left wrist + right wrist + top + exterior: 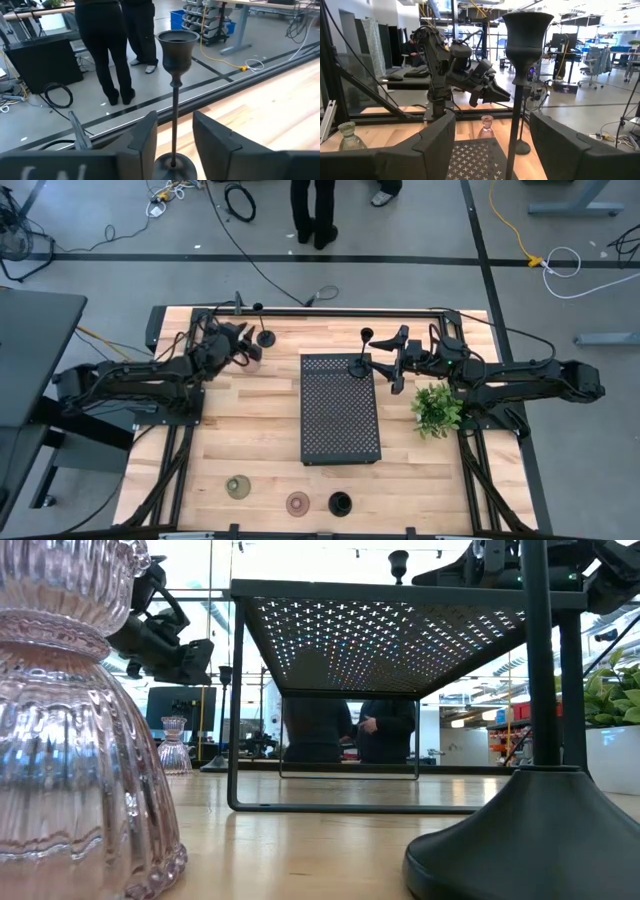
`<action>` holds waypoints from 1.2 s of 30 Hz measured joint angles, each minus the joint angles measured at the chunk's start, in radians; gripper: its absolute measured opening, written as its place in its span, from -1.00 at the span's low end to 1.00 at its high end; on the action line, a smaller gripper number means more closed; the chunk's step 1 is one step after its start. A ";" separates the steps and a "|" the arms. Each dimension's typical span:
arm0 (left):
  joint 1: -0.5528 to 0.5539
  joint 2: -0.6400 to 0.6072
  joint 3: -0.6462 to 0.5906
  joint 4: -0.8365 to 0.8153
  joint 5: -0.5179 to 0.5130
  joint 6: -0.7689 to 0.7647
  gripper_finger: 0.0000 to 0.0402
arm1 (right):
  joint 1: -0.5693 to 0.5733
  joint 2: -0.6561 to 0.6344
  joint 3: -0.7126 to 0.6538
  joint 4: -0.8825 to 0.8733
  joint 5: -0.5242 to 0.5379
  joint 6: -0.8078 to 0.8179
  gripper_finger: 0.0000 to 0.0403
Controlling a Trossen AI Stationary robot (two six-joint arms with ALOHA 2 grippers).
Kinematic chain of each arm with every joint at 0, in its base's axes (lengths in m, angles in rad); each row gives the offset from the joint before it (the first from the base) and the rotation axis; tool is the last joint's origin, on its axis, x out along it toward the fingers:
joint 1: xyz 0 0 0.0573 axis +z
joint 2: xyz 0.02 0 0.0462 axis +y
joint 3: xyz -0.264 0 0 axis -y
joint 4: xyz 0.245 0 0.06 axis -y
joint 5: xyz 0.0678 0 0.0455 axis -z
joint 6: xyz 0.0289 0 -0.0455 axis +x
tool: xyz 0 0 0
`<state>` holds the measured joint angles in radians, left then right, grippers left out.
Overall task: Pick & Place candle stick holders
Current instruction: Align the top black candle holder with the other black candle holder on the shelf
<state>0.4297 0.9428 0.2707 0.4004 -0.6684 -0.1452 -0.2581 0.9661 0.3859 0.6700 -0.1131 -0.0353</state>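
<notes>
A slim black holder stands on its round base at the table's far edge. My left gripper is open, with its fingertips just short of the holder's stem, not touching it. A small pinkish holder stands close by. A second black holder stands on the far right corner of the black perforated tray. My right gripper is open, its fingers wide on either side of this holder's stem and clear of it. An olive holder, a pinkish holder and a black holder stand along the near edge.
A small green plant in a white pot stands right of the tray, under my right arm. The tray stands on legs above the wood. A person stands beyond the far edge. Bare wood lies left of the tray.
</notes>
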 joint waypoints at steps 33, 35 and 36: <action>0.120 0.409 0.010 0.494 0.098 0.011 -0.13 | 0.000 0.000 0.000 0.043 -0.008 0.000 0.27; 0.128 0.428 0.024 0.507 0.100 0.011 -0.13 | 0.000 0.000 0.000 0.043 -0.008 0.000 0.27; 0.131 0.438 0.034 0.510 0.109 0.011 -0.13 | 0.000 0.000 0.000 0.043 -0.008 0.001 0.27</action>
<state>0.5609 1.3805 0.3051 0.9099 -0.5592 -0.1343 -0.2577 0.9665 0.3859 0.7128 -0.1211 -0.0340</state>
